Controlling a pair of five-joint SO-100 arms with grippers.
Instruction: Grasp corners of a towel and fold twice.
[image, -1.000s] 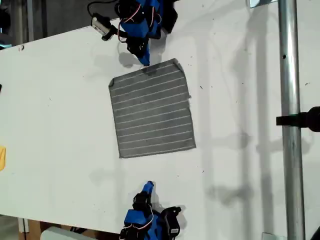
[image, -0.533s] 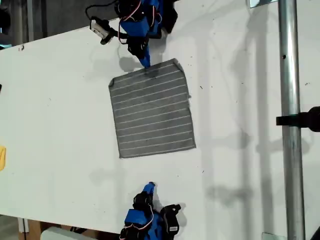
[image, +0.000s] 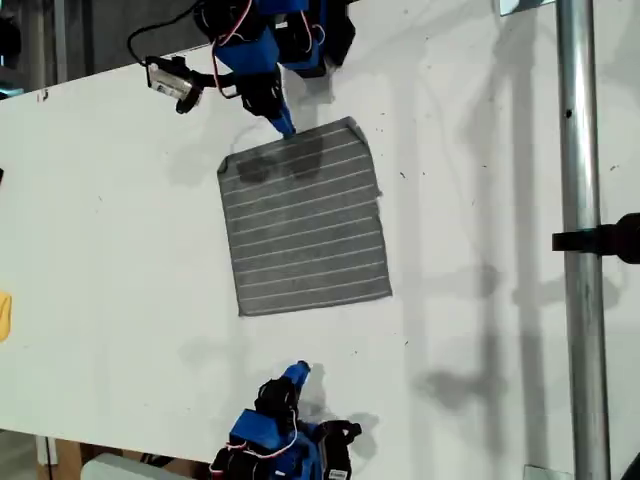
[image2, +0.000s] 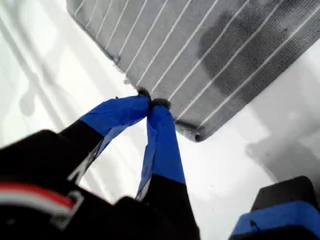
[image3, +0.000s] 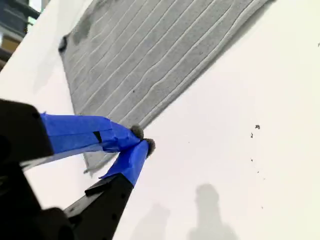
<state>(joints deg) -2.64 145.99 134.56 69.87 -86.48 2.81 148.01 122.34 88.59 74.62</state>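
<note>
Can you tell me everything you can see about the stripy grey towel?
The towel is a thin dark-grey cloth with fine white stripes, roughly square, with rounded, hemmed corners. It lies spread out flat on the white table, not folded yet. In the exterior view it sits between the two blue arms. My first gripper is shut, with its tips at the towel's edge near one corner. My second gripper is shut too, just off the opposite edge. An arm's shadow falls across one end.
</note>
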